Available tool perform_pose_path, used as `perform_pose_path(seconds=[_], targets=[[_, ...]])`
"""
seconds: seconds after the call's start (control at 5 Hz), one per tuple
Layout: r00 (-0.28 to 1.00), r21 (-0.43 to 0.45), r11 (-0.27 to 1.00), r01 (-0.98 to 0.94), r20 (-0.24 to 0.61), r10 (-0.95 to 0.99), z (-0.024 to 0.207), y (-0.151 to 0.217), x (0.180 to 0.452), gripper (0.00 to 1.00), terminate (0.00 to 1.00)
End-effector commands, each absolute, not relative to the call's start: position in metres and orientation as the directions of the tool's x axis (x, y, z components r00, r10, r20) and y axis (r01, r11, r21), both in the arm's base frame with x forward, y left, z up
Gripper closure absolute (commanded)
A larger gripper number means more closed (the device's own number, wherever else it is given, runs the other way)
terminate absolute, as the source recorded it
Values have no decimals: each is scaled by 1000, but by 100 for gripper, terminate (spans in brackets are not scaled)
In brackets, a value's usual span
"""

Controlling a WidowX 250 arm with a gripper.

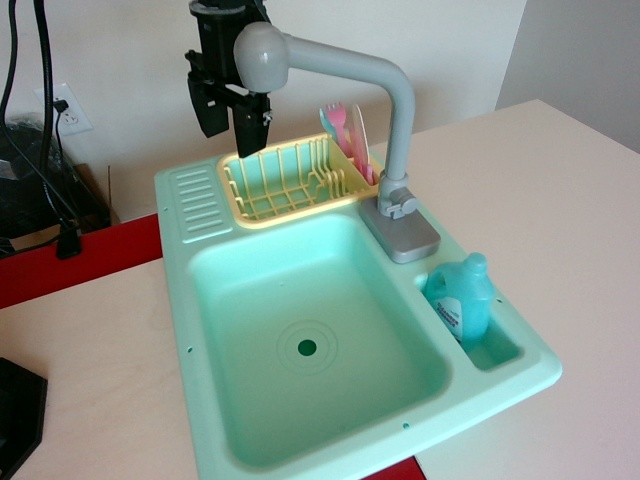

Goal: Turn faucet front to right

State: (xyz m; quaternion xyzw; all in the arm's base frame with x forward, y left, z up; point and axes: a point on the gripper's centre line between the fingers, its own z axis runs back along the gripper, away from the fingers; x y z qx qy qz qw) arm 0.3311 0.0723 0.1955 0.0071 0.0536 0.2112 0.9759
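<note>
Gripper (231,118) behind the faucet (385,150) head
Fingers slightly parted, holding nothing, above the yellow rack's (285,180) far left edge.

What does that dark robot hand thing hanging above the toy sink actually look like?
The end effector is all black: a blocky, boxy body tapering into two flat fingers that point downward, with a round collar on top. No coloured markings are legible. Its upper part is cut off by the frame, partly hidden behind the grey faucet head.
</note>
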Motion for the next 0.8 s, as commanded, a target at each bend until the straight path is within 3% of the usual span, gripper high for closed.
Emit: perform_pose_path(seconds=[0.0,0.6], targets=[[937,19,940,-340,-76,341,205,36,333,0,0],[991,-51,993,-106,-91,101,204,-109,322,0,0]])
